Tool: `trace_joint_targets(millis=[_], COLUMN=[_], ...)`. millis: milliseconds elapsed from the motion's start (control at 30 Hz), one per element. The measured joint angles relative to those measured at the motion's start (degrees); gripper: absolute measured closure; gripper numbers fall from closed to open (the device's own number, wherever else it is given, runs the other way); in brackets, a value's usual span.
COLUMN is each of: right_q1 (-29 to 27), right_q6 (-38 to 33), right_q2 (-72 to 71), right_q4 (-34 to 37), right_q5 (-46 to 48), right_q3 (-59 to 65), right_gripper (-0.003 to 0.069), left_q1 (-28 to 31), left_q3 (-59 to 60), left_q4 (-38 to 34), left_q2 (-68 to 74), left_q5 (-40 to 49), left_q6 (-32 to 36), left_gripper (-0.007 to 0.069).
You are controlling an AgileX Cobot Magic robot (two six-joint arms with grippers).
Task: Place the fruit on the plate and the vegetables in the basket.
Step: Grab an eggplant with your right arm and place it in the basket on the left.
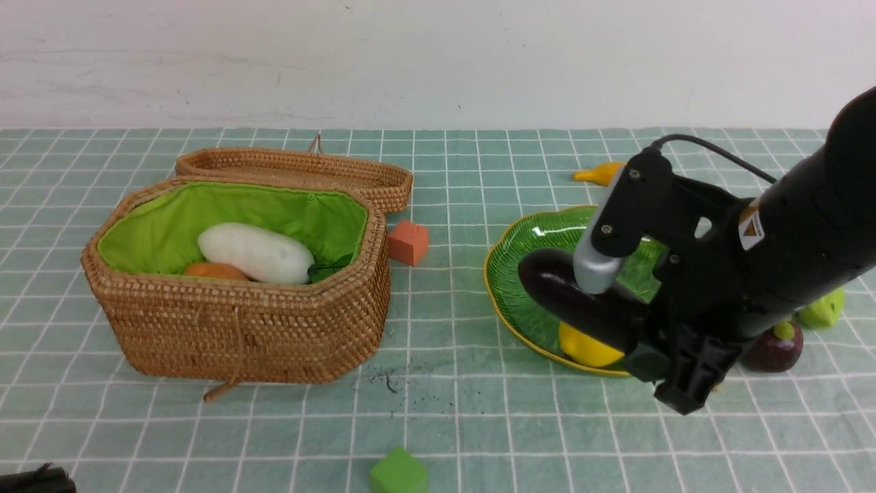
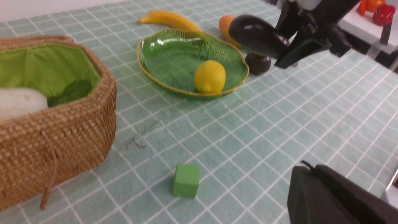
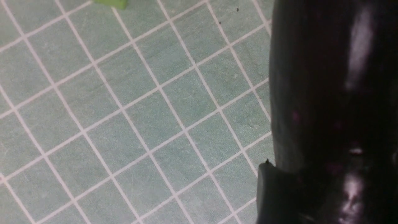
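My right gripper [image 1: 649, 337] is shut on the dark purple eggplant [image 1: 571, 298], holding it in the air above the near side of the green plate [image 1: 540, 233]. A yellow lemon [image 1: 587, 349] lies on the plate. The eggplant [image 3: 332, 93] fills the right side of the right wrist view. The banana [image 1: 599, 172] lies behind the plate and the mango [image 2: 224, 26] beside it. The mangosteen [image 1: 773, 348] and the light green gourd [image 1: 821, 309] lie right of the plate. The open basket [image 1: 239, 329] holds the white radish [image 1: 256, 252] and the potato [image 1: 213, 271]. My left gripper [image 2: 306, 168] is shut and empty, raised at the near left.
The basket's lid [image 1: 301, 171] lies open behind it. An orange-red cube [image 1: 408, 242] sits between the basket and the plate. A green cube [image 1: 398, 472] rests near the front edge of the checked cloth.
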Motion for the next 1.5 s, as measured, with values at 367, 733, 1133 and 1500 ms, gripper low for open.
trace_joint_targets(millis=[367, 733, 1133, 1500], right_q1=[0.0, 0.0, 8.5, 10.4], right_q6=[5.4, 8.6, -1.0, -1.5], right_q2=[0.0, 7.4, 32.1, 49.2], right_q4=[1.1, 11.3, 26.5, 20.7], right_q5=[-3.0, -2.9, -4.3, -14.3], right_q3=[-0.1, -14.4, -46.3, -60.4], right_gripper=[0.0328, 0.0328, 0.0328, 0.0300], left_q1=[0.0, 0.0, 0.0, 0.0], left_q3=[0.0, 0.0, 0.0, 0.0], left_q4=[1.1, 4.5, 31.3, 35.2], left_q2=[0.0, 0.0, 0.0, 0.0], left_q5=[-8.0, -7.2, -0.5, -0.4], left_q6=[0.0, -3.1, -28.9, -32.9], left_gripper=[0.0638, 0.0638, 0.0638, 0.0638])
